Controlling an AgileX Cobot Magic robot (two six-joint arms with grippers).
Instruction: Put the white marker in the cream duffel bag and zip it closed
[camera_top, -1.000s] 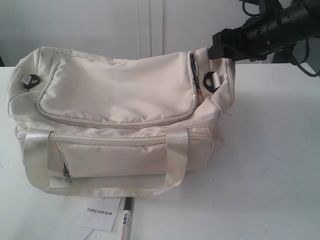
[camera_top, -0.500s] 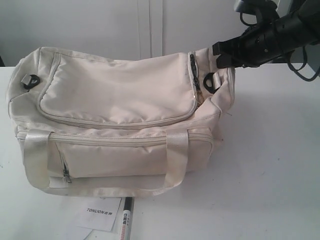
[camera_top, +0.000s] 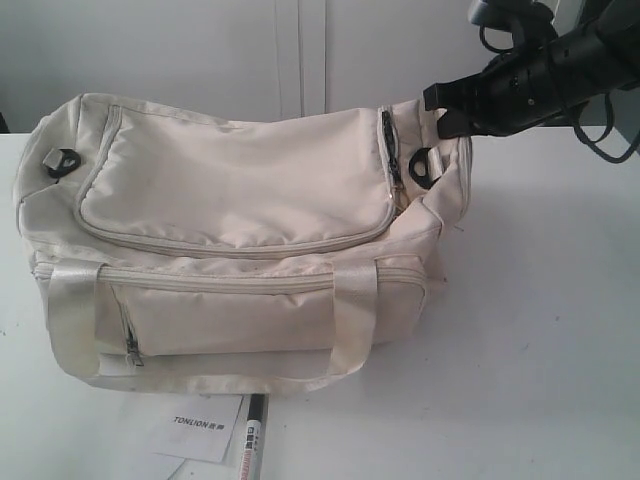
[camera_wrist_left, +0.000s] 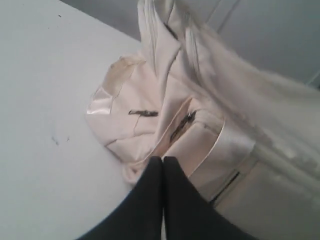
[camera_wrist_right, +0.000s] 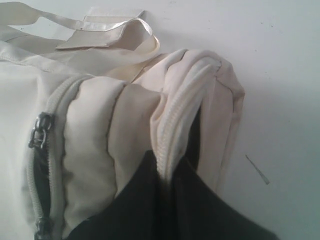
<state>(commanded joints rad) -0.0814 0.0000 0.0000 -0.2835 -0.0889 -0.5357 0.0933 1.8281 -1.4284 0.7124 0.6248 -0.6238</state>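
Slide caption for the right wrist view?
Right hand pinches the zip edge of the cream duffel bag.

My left gripper (camera_wrist_left: 162, 161) hangs with its black fingers (camera_wrist_left: 145, 200) pressed together, nothing between them. The tips are in free air, well short of the cream duffel bag (camera_wrist_left: 235, 100). Its shiny strap handle (camera_wrist_left: 232, 145) and a dark zip pull (camera_wrist_left: 143, 113) show, and the bag rests on the white table (camera_wrist_left: 45, 100).
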